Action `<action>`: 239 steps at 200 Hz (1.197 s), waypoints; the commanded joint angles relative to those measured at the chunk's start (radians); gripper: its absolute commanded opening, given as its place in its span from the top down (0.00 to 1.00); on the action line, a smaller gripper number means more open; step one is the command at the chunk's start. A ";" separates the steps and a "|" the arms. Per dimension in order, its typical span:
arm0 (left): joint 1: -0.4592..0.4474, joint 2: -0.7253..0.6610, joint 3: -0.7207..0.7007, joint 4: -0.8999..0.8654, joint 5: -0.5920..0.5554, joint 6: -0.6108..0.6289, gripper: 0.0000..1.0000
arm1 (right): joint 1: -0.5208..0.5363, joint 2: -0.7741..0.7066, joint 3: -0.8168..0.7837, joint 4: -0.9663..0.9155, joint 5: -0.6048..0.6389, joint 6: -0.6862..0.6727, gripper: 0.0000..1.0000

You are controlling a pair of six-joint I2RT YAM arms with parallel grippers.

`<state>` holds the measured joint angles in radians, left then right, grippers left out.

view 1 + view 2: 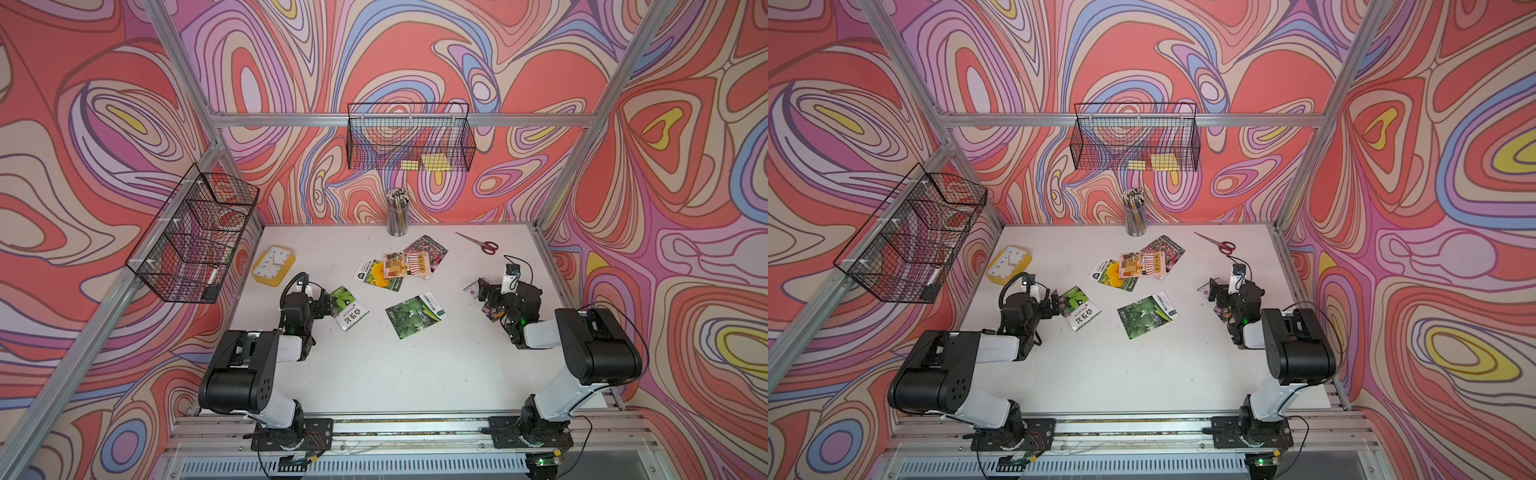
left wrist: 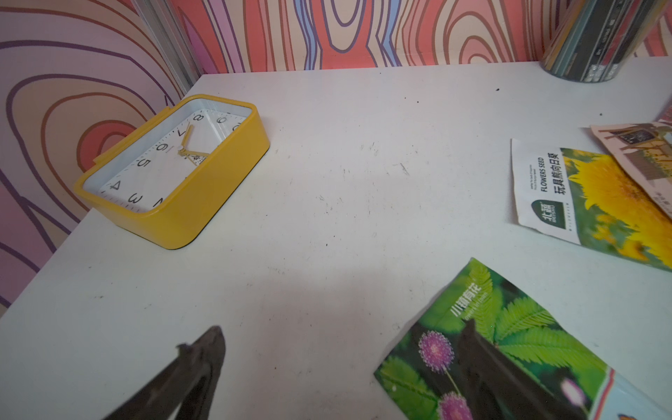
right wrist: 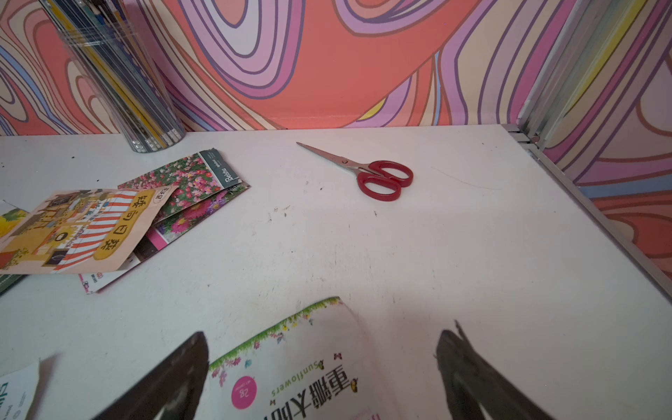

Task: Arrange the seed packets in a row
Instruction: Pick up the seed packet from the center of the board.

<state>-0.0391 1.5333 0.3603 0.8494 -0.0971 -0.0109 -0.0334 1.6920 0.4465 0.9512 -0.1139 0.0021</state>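
Table (image 1: 374, 365): white, scuffed. The left gripper (image 2: 342, 327) has its jaws spread wide and holds nothing; one finger hangs over the leaf packet (image 1: 347, 307) on the robot's left side. The right gripper (image 3: 323, 334) is equally wide and empty, straddling the white sunflower packet (image 3: 309, 363) on the right side. Gourd packet (image 1: 415, 316) lies alone mid-table. Behind it is an overlapping heap: yellow-sunflower packet (image 1: 376, 274), shopfront packet (image 1: 405, 265) on top, pink-flower packet (image 1: 430, 248). Scissors (image 3: 349, 163) lie near the back right.
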 commanded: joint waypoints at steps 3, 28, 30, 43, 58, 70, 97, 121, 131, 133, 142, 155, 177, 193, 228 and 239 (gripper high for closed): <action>0.005 0.005 0.023 0.019 0.010 0.009 0.01 | -0.005 0.016 0.015 0.014 -0.009 0.007 0.02; 0.005 -0.006 0.024 0.011 0.017 0.010 0.01 | -0.003 0.010 0.015 0.017 0.001 0.005 0.02; 0.004 -0.008 0.026 0.007 0.021 0.011 0.01 | -0.003 0.006 0.020 0.006 0.005 0.006 0.02; -0.015 -0.065 0.043 -0.063 0.038 0.046 0.01 | 0.005 -0.073 0.118 -0.243 0.053 0.015 0.02; -0.071 -0.154 0.073 -0.194 -0.030 0.077 0.01 | 0.012 -0.130 0.327 -0.657 0.134 0.056 0.02; -0.117 -0.212 0.106 -0.297 -0.073 0.092 0.01 | 0.013 -0.131 0.433 -0.832 0.142 0.097 0.02; -0.181 -0.281 0.251 -0.608 -0.073 -0.070 0.01 | 0.029 -0.095 0.552 -0.994 -0.129 0.269 0.02; -0.199 -0.285 0.386 -0.925 -0.075 -0.328 0.01 | 0.163 -0.098 0.545 -0.987 -0.242 0.330 0.02; -0.199 -0.277 0.417 -1.025 -0.081 -0.438 0.01 | 0.240 -0.094 0.547 -0.981 -0.261 0.352 0.02; -0.199 -0.275 0.420 -1.043 -0.084 -0.462 0.01 | 0.252 -0.091 0.547 -0.977 -0.269 0.357 0.02; -0.198 -0.262 0.422 -1.099 -0.090 -0.575 0.01 | 0.315 -0.076 0.554 -0.959 -0.295 0.390 0.02; -0.198 -0.238 0.415 -1.163 -0.066 -0.703 0.01 | 0.394 -0.031 0.572 -0.921 -0.356 0.444 0.02; -0.199 -0.200 0.401 -1.208 -0.022 -0.798 0.01 | 0.512 0.089 0.641 -0.865 -0.403 0.528 0.02; -0.197 -0.177 0.398 -1.235 0.001 -0.819 0.01 | 0.584 0.206 0.724 -0.863 -0.426 0.560 0.02; -0.181 -0.155 0.287 -1.043 0.144 -0.891 0.01 | 0.674 0.424 0.924 -0.889 -0.463 0.614 0.04; -0.165 -0.143 0.249 -0.983 0.182 -0.910 0.01 | 0.691 0.479 0.978 -0.908 -0.465 0.620 0.04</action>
<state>-0.2279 1.3640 0.6819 -0.2470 -0.0315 -0.8104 0.6262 2.0834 1.3266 0.0620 -0.5358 0.5674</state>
